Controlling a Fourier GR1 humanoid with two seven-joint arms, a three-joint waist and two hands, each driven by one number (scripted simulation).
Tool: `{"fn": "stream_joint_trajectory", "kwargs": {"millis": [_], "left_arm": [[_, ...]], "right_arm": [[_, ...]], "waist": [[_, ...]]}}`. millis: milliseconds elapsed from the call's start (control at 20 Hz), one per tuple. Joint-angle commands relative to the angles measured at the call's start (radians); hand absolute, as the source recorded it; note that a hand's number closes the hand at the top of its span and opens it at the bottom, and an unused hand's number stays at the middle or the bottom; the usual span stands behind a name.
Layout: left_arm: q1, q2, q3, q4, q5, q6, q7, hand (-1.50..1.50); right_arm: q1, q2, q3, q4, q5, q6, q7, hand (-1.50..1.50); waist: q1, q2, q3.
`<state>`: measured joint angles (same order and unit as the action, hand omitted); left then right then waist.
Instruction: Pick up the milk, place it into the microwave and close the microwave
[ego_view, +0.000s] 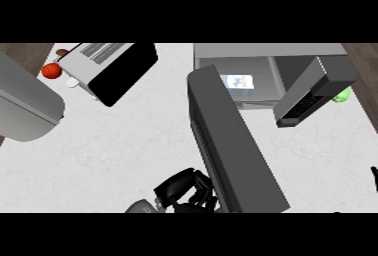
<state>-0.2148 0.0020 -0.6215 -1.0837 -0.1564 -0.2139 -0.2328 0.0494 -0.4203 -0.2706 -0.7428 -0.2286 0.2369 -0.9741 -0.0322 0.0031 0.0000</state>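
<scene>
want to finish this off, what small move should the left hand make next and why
Probably push the microwave door further toward the microwave. The milk already sits inside, the door stands wide open, and the left hand is curled at the door's outer edge, well placed to swing it shut.

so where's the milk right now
In the head view the milk sits inside the microwave, at upper centre-right, just behind the open door and left of the control panel.
</scene>
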Motion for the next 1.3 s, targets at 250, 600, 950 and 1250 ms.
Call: {"fn": "stream_joint_trajectory", "kwargs": {"millis": [250,600,950,1250], "left_arm": [[-0.15,-0.002,-0.312,0.092,0.225,0.24,-0.065,1.5],[-0.213,-0.001,-0.41,0.033,0.376,0.437,-0.052,-1.5],[-0.371,0.0,-0.408,0.066,0.49,0.504,-0.025,1.5],[-0.462,-0.001,-0.392,0.082,0.56,0.577,-0.045,1.5]], "right_arm": [[-0.018,-0.008,0.053,-0.099,-0.016,0.127,-0.053,-1.5],[-0.009,-0.026,0.086,-0.168,-0.034,0.141,-0.037,-1.5],[-0.034,-0.045,0.12,-0.266,-0.075,0.149,0.059,-1.5],[-0.048,-0.074,0.148,-0.32,-0.098,0.178,0.104,-1.5]], "waist": [[-0.032,0.005,-0.003],[-0.087,0.011,-0.004],[-0.143,0.018,-0.006],[-0.192,0.027,-0.006]]}}
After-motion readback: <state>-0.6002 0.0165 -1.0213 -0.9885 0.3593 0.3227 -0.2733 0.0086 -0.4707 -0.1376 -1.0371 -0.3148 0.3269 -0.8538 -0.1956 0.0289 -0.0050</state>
